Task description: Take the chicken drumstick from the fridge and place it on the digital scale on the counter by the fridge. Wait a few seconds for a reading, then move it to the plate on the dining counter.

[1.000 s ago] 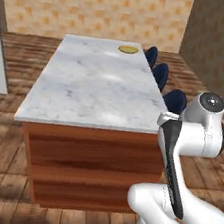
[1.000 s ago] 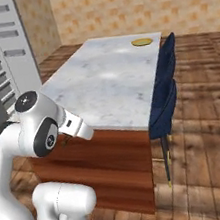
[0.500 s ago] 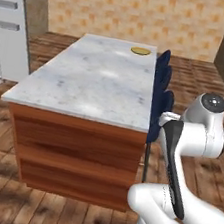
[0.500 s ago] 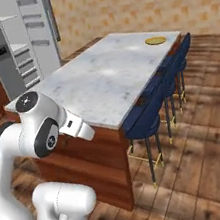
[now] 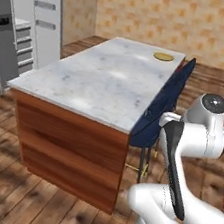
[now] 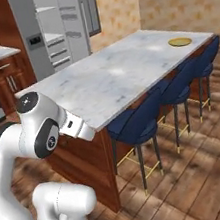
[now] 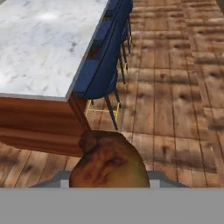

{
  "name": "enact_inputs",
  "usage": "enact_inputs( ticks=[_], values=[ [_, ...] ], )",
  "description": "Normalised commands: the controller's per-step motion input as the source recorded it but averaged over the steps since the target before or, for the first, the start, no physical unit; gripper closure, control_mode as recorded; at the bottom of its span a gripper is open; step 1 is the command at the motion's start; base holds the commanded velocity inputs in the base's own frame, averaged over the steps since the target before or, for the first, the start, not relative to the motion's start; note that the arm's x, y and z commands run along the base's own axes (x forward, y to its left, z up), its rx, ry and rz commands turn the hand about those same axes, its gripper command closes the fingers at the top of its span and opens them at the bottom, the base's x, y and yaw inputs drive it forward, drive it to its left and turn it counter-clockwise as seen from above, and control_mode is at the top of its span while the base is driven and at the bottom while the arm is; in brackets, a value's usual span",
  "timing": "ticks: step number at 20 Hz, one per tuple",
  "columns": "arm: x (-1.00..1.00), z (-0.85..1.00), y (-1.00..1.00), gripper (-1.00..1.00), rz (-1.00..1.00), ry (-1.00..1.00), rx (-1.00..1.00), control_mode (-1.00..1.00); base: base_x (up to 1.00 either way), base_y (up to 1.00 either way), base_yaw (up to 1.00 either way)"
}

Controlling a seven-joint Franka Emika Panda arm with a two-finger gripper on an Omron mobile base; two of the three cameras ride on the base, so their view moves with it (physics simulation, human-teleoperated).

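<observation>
Arm folded low beside dining counter point(image 5: 103, 77), hand point(image 7: 109, 181) pinching chicken drumstick point(image 7: 108, 162), pointed at floor.

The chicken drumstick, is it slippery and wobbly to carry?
Maybe a bit. The chicken drumstick looks lumpy and rounded, so it could twist or slide between the tool's tips. Its skin looks slightly glossy, so perhaps slippery. It seems small, so probably light.
</observation>
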Motion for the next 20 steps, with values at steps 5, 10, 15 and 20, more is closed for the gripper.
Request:
enact_inputs(
  ticks=[5,10,15,20],
  values=[
    [0.00,0.00,0.00,1.00,0.00,0.00,0.00,1.00,0.23,-1.00,0.42],
    [0.00,0.00,0.00,1.00,0.00,0.00,0.00,1.00,0.28,-1.00,0.35],
    [0.00,0.00,0.00,1.00,0.00,0.00,0.00,1.00,0.29,-1.00,0.33],
    [0.00,0.00,0.00,1.00,0.00,0.00,0.00,1.00,0.32,-1.00,0.35]
  ],
)
